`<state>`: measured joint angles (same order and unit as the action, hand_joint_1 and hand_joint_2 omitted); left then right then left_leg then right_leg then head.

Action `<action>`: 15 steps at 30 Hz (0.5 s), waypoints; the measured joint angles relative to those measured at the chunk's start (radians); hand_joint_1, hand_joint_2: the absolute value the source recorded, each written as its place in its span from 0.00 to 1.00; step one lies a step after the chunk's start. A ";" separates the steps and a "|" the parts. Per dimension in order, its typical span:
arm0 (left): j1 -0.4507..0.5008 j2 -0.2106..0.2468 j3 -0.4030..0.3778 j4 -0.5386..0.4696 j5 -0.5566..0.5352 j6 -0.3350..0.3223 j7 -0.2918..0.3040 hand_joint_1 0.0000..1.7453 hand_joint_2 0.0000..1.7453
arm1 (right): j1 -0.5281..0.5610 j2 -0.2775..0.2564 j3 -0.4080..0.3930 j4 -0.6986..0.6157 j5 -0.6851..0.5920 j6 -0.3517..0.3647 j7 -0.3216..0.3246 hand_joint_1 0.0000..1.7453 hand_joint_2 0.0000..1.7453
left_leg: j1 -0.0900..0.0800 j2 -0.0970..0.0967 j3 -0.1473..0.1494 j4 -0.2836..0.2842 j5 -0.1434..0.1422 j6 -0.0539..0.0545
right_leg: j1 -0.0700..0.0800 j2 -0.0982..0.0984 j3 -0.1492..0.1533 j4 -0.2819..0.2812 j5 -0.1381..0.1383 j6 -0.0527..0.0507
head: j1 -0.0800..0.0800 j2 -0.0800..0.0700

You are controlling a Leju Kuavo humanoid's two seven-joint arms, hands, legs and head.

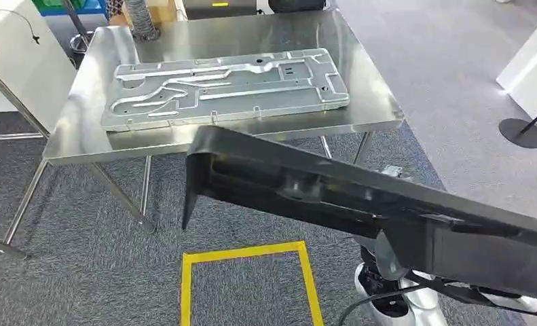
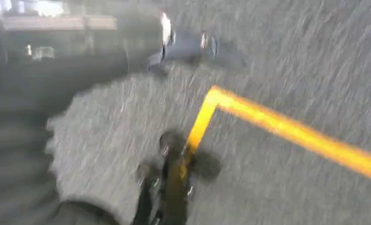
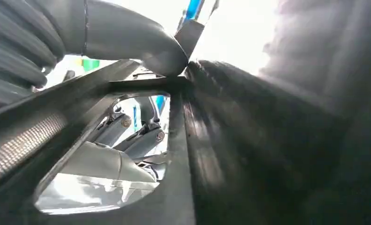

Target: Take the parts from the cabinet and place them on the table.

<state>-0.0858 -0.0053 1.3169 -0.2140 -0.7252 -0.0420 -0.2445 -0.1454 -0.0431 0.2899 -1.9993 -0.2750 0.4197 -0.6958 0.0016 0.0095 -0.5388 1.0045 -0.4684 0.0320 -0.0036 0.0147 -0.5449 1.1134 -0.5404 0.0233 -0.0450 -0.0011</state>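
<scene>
A long black plastic part (image 1: 360, 204) runs slantwise across the foreground of the head view, its left end near the table's front edge. My right hand (image 3: 127, 37) grips it from below near its middle. In the right wrist view the grey thumb presses on the rim of the black part (image 3: 249, 150). A flat silver stamped metal panel (image 1: 225, 85) lies on the steel table (image 1: 252, 34). The left wrist view is blurred. It shows my left hand (image 2: 164, 187) hanging over the carpet with dark fingers and nothing seen in it.
A yellow tape square (image 1: 245, 252) marks the grey carpet in front of the table. A white unit (image 1: 533, 68) and a black round stand base (image 1: 521, 132) are at the right. Another white table (image 1: 14, 61) is at the left.
</scene>
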 joint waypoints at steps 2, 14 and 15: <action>-0.004 0.000 0.000 0.000 0.000 0.000 0.000 0.00 1.00 | 0.000 0.000 0.001 0.003 -0.004 -0.008 0.003 1.00 1.00 | 0.000 0.000 0.006 0.000 -0.009 0.003 | -0.005 0.000 -0.095 0.138 -0.057 0.003 | 0.000 0.000; -0.006 0.001 0.001 0.000 0.001 0.000 0.003 0.00 1.00 | 0.003 0.000 0.003 0.028 -0.031 -0.044 0.044 1.00 1.00 | 0.008 0.002 0.085 0.019 -0.080 -0.055 | -0.015 -0.015 -0.092 -0.077 0.107 -0.032 | 0.000 0.000; -0.009 0.000 0.001 0.000 0.000 -0.001 0.003 0.00 1.00 | 0.002 0.000 0.003 0.029 -0.031 -0.044 0.043 1.00 1.00 | 0.010 0.000 0.064 0.068 -0.073 -0.059 | -0.015 -0.016 -0.076 -0.080 0.099 -0.037 | 0.000 0.000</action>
<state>-0.0950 -0.0050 1.3176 -0.2140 -0.7252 -0.0427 -0.2419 -0.1431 -0.0427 0.2934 -1.9707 -0.3063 0.3754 -0.6523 0.0115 0.0097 -0.4746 1.0728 -0.5411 -0.0271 -0.0183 -0.0015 -0.6210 1.0330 -0.4413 -0.0142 -0.0446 -0.0008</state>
